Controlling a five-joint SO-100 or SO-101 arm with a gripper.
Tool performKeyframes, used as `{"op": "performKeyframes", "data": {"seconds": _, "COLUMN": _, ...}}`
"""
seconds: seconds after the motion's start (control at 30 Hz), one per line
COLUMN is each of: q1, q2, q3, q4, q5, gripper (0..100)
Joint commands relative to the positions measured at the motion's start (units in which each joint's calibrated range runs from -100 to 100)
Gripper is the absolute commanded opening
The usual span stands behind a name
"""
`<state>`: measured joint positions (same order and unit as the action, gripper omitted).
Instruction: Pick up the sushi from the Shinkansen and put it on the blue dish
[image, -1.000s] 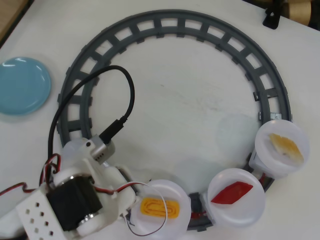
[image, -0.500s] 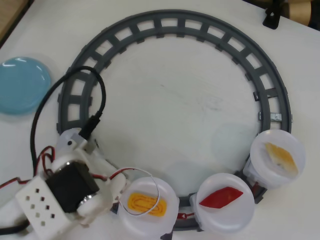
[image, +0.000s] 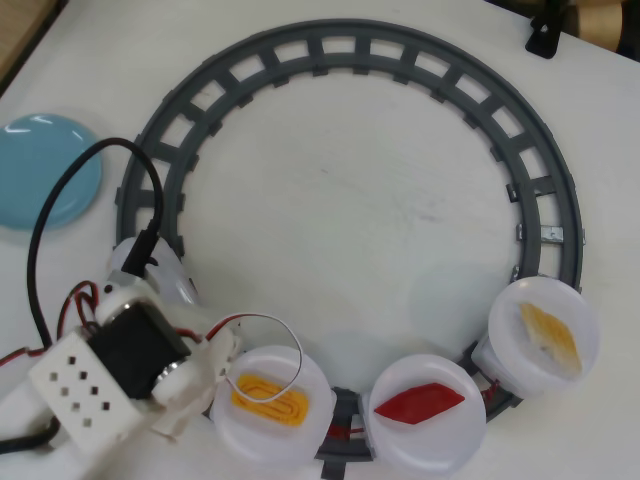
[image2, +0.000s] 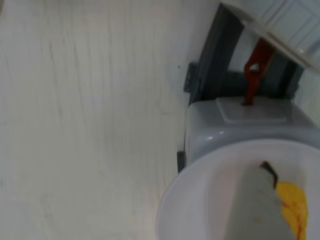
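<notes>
In the overhead view, a grey circular track (image: 400, 50) lies on a white table (image: 360, 210), and it serves as the landmark here. The Shinkansen (image: 160, 270) sits on the track's lower-left arc, its nose mostly hidden under the arm (image: 110, 375) and a black cable (image: 60, 200). Three white dishes ride the bottom arc of the track. The first dish (image: 272, 405), nearest the arm, carries the sushi (image: 268, 398), an orange-yellow ridged piece lying flat in its middle. The second dish (image: 427, 410), at the track's bottom, holds a red diamond piece (image: 418, 401). The third dish (image: 543, 335), on the lower-right arc, holds a paler yellow wedge (image: 549, 337). The blue dish (image: 40, 170) lies outside the track to its left, well apart from the sushi (partly crossed by the cable). The gripper (image: 232, 372) reaches over the left rim of the first dish; a thin wire loop arcs above the sushi, and how wide the claw stands cannot be told here.

In the wrist view, the track (image2: 210, 60) runs down from the top. Below it sits a grey-white car body (image2: 240, 130) with a red coupling (image2: 255, 70). The first dish (image2: 200, 195) fills the lower right, and one pale fingertip (image2: 260, 205) hangs over it just beside the sushi (image2: 295, 210). The claw holds nothing that can be seen, and its opening stays unclear.
</notes>
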<state>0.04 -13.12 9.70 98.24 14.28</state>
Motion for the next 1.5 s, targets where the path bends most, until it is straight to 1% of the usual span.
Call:
{"op": "performKeyframes", "data": {"seconds": 0.0, "q1": 0.75, "q2": -0.28, "q3": 0.04, "q4": 0.32, "q5": 0.1, "gripper": 31}}
{"op": "performKeyframes", "data": {"seconds": 0.4, "q1": 2.51, "q2": -0.2, "q3": 2.29, "q4": -1.12, "q5": -0.21, "gripper": 31}}
{"op": "performKeyframes", "data": {"seconds": 0.57, "q1": 0.93, "q2": -0.2, "q3": 6.26, "q4": -4.86, "q5": -1.2, "gripper": 31}}
{"op": "performKeyframes", "data": {"seconds": 0.7, "q1": -0.83, "q2": -0.2, "q3": 7.34, "q4": -5.28, "q5": -1.26, "gripper": 31}}
{"op": "performKeyframes", "data": {"seconds": 0.93, "q1": -1.19, "q2": -0.2, "q3": 8.07, "q4": -5.54, "q5": -1.2, "gripper": 31}}
{"op": "performKeyframes", "data": {"seconds": 1.13, "q1": -1.19, "q2": -0.2, "q3": 12.21, "q4": -9.36, "q5": -1.94, "gripper": 31}}
{"op": "performKeyframes", "data": {"seconds": 1.27, "q1": -1.89, "q2": -0.2, "q3": 12.57, "q4": -9.62, "q5": -2.09, "gripper": 31}}
{"op": "performKeyframes", "data": {"seconds": 1.33, "q1": -2.77, "q2": -0.2, "q3": 12.57, "q4": -9.53, "q5": -2.14, "gripper": 28}}
{"op": "performKeyframes", "data": {"seconds": 1.47, "q1": -4.79, "q2": -0.2, "q3": 12.39, "q4": -9.62, "q5": -3.14, "gripper": 15}}
